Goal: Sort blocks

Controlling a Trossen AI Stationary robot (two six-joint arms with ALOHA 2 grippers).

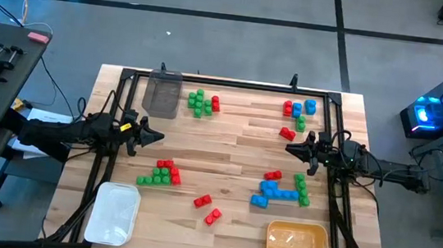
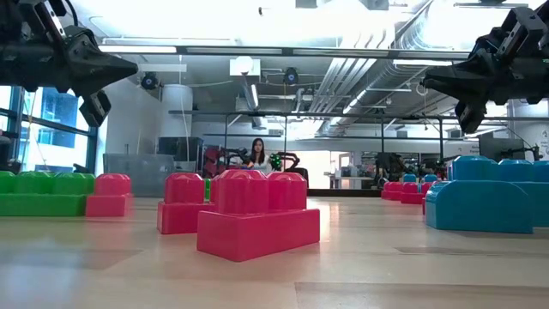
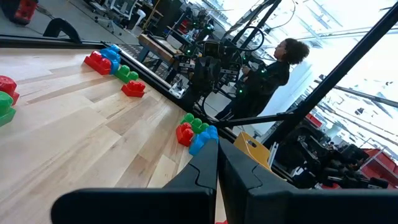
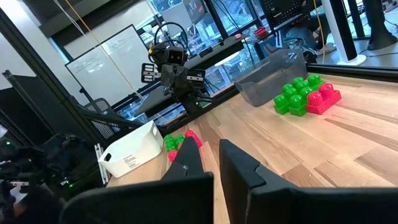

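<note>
Red, green and blue blocks lie on the wooden table in clusters: green-red (image 1: 201,103) by the far edge, red-blue-green (image 1: 299,110) far right, one red block (image 1: 287,133), green-red (image 1: 160,174) near left, two single reds (image 1: 203,200) (image 1: 212,216), and blue-green-red (image 1: 282,190) near right. My left gripper (image 1: 156,138) (image 3: 217,163) hovers shut above the table's left side and touches nothing. My right gripper (image 1: 289,148) (image 4: 208,163) hovers above the right side, facing the left one, its fingers a narrow gap apart and holding nothing.
A grey tray (image 1: 163,93) stands at the far edge, a white tray (image 1: 113,212) at the near left corner and a yellow tray (image 1: 298,243) at the near right. A black frame (image 1: 234,84) borders the table. A person (image 3: 273,74) sits beyond the far edge.
</note>
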